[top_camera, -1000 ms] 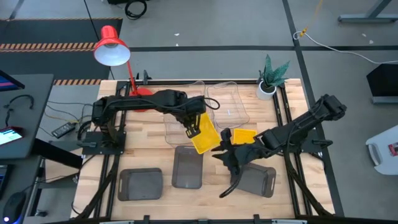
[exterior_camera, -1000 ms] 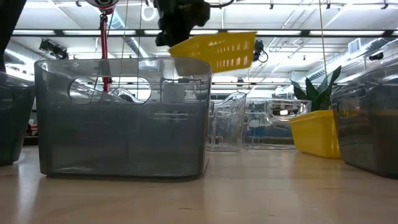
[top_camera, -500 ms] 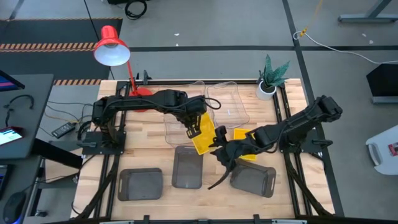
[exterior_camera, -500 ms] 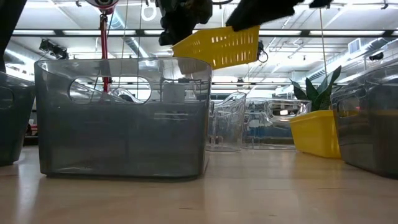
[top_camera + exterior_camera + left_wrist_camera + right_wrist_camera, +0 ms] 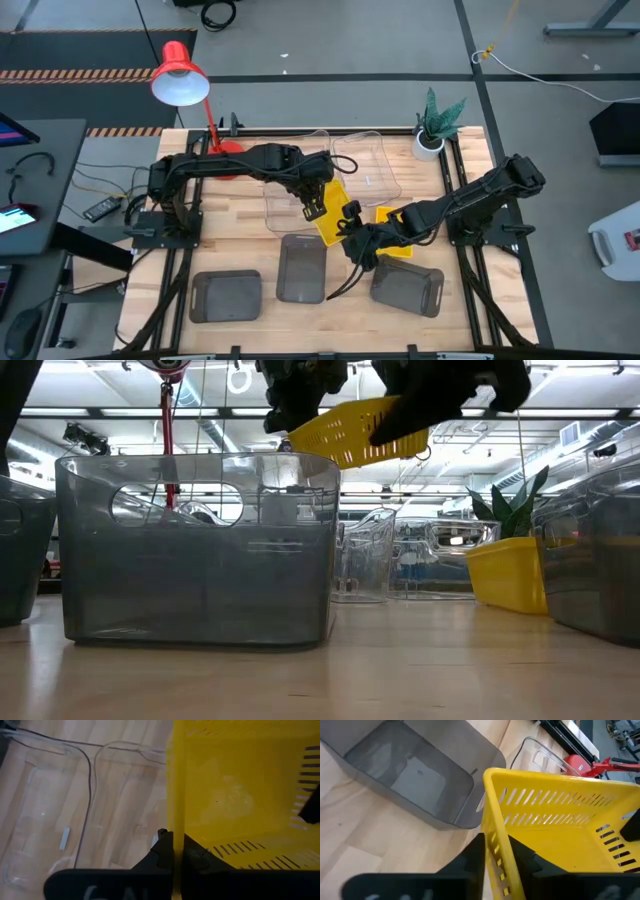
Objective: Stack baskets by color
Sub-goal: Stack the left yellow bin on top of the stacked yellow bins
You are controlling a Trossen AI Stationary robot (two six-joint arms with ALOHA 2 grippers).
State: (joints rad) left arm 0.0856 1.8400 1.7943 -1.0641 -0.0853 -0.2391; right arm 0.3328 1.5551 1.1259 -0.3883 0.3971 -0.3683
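Wooden table (image 5: 240,260), grey floor around, both pincers clamped on raised yellow basket (image 5: 335,205)

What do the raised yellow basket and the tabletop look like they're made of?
Yellow basket: seemingly molded plastic, matte bright yellow, thin slotted walls; both the left gripper and right gripper pinch its rim. Tabletop: apparently light wood, visible plank seams, smooth finish.

Grey floor (image 5: 330,40) surrounds the wooden table (image 5: 240,255); ceiling lights (image 5: 100,405) overhead.
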